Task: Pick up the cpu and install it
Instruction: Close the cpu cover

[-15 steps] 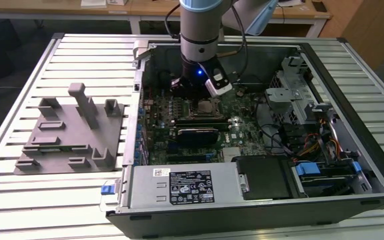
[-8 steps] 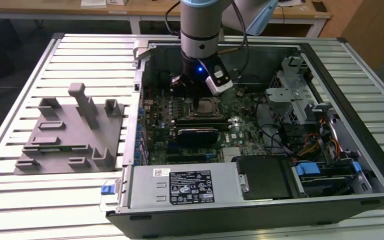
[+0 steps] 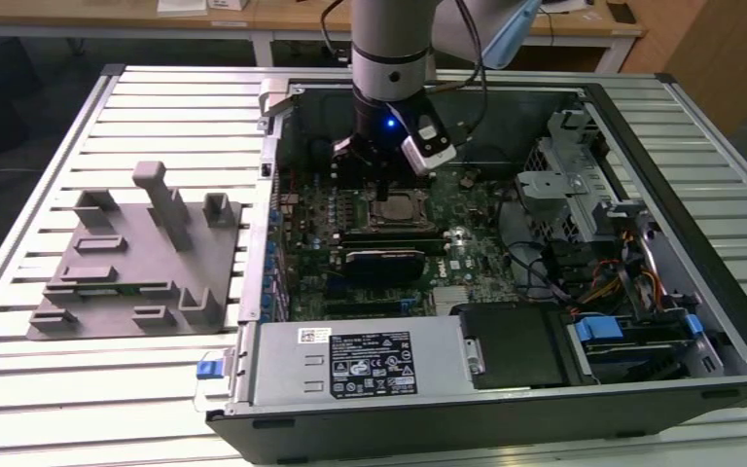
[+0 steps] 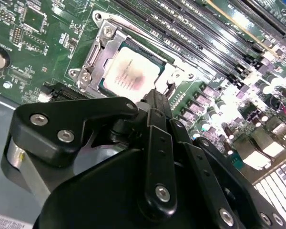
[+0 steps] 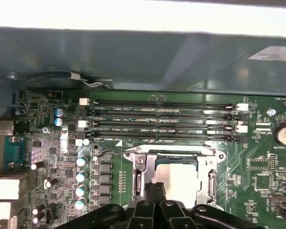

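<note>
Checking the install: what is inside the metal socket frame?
The cpu lies inside the socket frame; the tool covers one edge, and what lies beneath it is hidden.

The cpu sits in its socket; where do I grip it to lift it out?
Probably come straight down from above and pinch two opposite edges of the cpu; it lies flat, ringed by the socket frame.

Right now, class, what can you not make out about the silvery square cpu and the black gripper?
First wrist view: the black gripper covers part of the silvery square cpu.
Second wrist view: glare blurs the cpu's top markings.
Exterior view: the cpu is too small to judge whether it lies flat.
</note>
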{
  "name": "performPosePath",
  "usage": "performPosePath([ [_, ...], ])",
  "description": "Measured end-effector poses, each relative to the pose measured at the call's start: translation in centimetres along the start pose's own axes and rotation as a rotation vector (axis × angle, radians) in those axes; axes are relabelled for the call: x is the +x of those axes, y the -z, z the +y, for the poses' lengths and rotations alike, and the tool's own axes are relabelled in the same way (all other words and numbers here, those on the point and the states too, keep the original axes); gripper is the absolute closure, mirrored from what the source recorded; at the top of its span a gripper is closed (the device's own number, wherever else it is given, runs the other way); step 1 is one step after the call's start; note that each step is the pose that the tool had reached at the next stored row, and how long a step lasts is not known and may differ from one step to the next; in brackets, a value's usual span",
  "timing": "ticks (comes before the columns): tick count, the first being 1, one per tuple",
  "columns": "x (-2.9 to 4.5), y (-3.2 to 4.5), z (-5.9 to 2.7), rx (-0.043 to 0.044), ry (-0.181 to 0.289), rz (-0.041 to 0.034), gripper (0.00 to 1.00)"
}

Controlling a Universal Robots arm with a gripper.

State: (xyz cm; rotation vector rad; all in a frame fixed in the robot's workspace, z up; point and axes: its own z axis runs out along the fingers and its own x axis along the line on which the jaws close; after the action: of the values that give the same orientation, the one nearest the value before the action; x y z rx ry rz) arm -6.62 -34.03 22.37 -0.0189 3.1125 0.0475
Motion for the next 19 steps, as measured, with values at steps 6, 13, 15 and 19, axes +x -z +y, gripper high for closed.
performPosePath([
  [6,-0.06,0.04,0.00,-0.0001,0.000,-0.0002,0.89],
  [13,-2.54,-0.03,-0.03,0.0000,0.000,0.0008,0.89],
  [15,-2.93,-0.03,-0.04,0.0003,0.000,0.0013,0.89],
  [19,-3.02,0.42,-0.02,0.0005,0.000,0.0014,0.89],
])
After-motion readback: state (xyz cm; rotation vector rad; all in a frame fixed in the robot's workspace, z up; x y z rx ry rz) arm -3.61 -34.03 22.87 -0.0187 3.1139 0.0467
